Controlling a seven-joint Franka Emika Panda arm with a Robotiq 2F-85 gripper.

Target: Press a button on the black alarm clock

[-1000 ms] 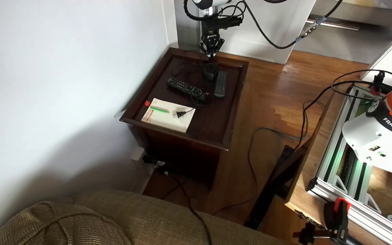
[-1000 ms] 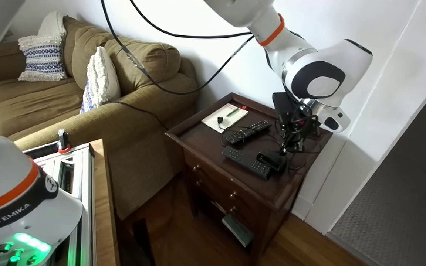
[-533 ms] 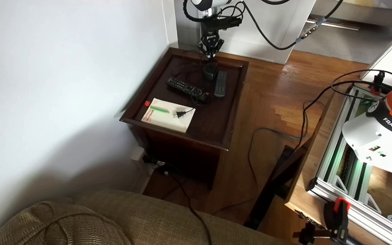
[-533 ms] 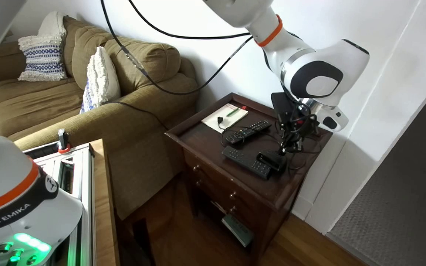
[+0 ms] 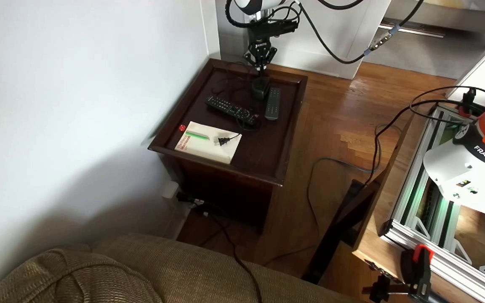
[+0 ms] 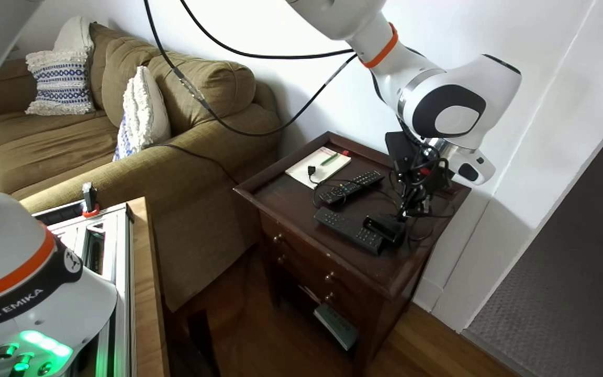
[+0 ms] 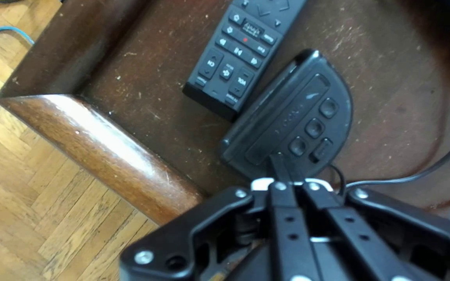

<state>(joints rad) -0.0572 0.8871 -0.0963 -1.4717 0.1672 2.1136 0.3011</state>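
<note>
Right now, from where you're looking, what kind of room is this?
Probably a living room in somebody's home. I can see a brown sofa, a wooden side table and two remote controls lying on top of it. I can't see the whole room, though.

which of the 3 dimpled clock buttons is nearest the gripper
In the wrist view, the row's bottom button, just past the gripper; the middle button and top button sit progressively farther up and right.

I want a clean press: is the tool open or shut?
Shut: the wrist view shows the tool, fingers together, over the black alarm clock.
</note>
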